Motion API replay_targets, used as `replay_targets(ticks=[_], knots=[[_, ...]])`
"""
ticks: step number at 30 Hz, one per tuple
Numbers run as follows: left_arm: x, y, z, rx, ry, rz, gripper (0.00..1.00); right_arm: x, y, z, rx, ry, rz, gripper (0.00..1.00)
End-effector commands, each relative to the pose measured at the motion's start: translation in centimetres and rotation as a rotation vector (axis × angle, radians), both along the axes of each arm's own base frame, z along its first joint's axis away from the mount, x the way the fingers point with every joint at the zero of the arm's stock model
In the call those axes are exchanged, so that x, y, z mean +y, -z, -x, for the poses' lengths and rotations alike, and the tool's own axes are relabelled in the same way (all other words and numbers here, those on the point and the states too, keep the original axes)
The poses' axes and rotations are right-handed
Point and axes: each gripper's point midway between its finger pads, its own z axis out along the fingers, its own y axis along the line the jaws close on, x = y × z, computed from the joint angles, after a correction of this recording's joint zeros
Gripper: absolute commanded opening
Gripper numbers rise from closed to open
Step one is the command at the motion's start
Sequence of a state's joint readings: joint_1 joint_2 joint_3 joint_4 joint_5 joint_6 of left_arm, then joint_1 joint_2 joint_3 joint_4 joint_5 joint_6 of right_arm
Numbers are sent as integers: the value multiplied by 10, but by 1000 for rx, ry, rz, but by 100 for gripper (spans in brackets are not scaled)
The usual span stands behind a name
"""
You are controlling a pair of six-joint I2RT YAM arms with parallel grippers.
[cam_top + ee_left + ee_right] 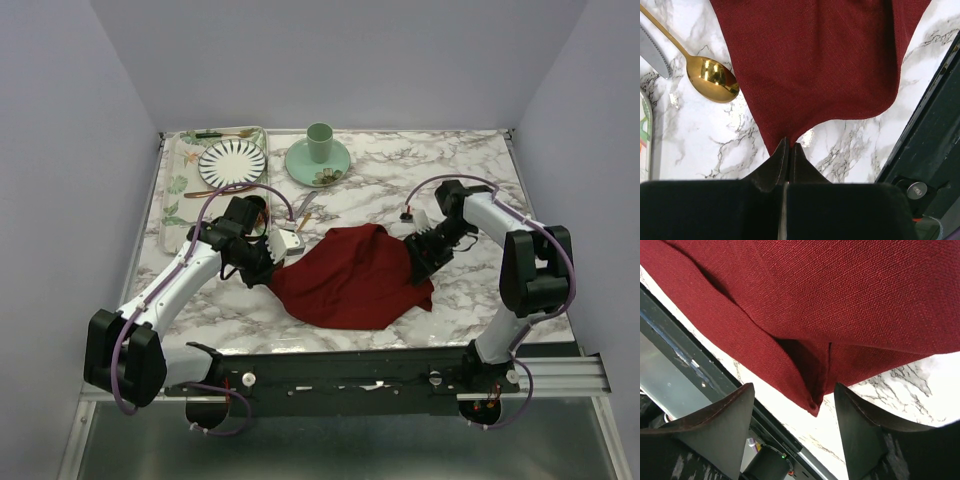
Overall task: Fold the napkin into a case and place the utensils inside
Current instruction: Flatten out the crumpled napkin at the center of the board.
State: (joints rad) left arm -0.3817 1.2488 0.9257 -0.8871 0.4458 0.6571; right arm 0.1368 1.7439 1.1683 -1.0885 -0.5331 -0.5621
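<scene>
The dark red napkin (350, 278) lies crumpled and partly folded in the middle of the marble table. My left gripper (272, 262) is shut on its left corner (789, 145), with the cloth spreading away from the fingertips. My right gripper (420, 255) is open at the napkin's right side. A folded corner (815, 407) hangs between its spread fingers (725, 420) without touching them. The gold spoon (712, 77) and the silver knife (652, 50) lie on the table just beyond the napkin's left edge. In the top view they are largely hidden by my left wrist.
A floral tray (175, 190) at the back left holds a striped plate (232, 161), a green-handled utensil (215, 134) and a brown-gold utensil (205, 193). A green cup (319, 143) stands on a green saucer (340, 165) at the back centre. A black rail (400, 365) runs along the near edge.
</scene>
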Motion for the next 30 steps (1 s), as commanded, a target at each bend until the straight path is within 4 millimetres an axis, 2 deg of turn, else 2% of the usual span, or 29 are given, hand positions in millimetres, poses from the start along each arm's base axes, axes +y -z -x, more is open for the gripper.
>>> replay_targets(ticks=[1,3,8,11,14,15,19,21,23,24,25,26,27,28,29,30], knots=[[-7,-7,-4,-12,5,31,0,-2,4,-5,-12,-1,-2,64],[-7,-8,-5,-12,0,31,0,-2,1,-1,-5,-10,-9,60],[-10,-10,-7,-4,-29,44,0,-6,0,7,-7,-27,1,60],[-12,-10,-8,12,-43,56,0,-6,2,8,-5,-28,-2,48],[-15,-13,-12,18,-61,62,0,-6,-1,7,-8,-28,-4,16],[-16,-16,-14,15,-74,65,0,-7,-4,8,-11,-28,0,1],[-17,-29,-20,-4,-98,83,0,-13,-24,5,-74,-21,-5,1],[-20,-41,-24,-22,-103,99,0,-16,-41,-1,-123,-3,-12,1],[-22,-56,-28,-40,-117,117,0,-15,-68,-9,-215,12,-33,1],[-25,-77,-36,-91,-123,142,0,-16,-87,-18,-271,34,-41,1],[-25,-90,-40,-118,-142,159,0,-15,-110,-21,-356,37,-49,1],[-25,-104,-45,-156,-156,170,0,-17,-124,-25,-405,45,-41,1],[-26,-134,-54,-242,-168,196,0,-17,-154,-35,-499,67,-45,1],[-25,-150,-59,-287,-182,210,0,-18,-171,-37,-557,79,-42,0],[-25,-168,-65,-333,-206,234,0,-23,-199,-38,-658,96,-24,1],[-23,-202,-71,-424,-225,261,0,-25,-218,-42,-724,134,-19,1]])
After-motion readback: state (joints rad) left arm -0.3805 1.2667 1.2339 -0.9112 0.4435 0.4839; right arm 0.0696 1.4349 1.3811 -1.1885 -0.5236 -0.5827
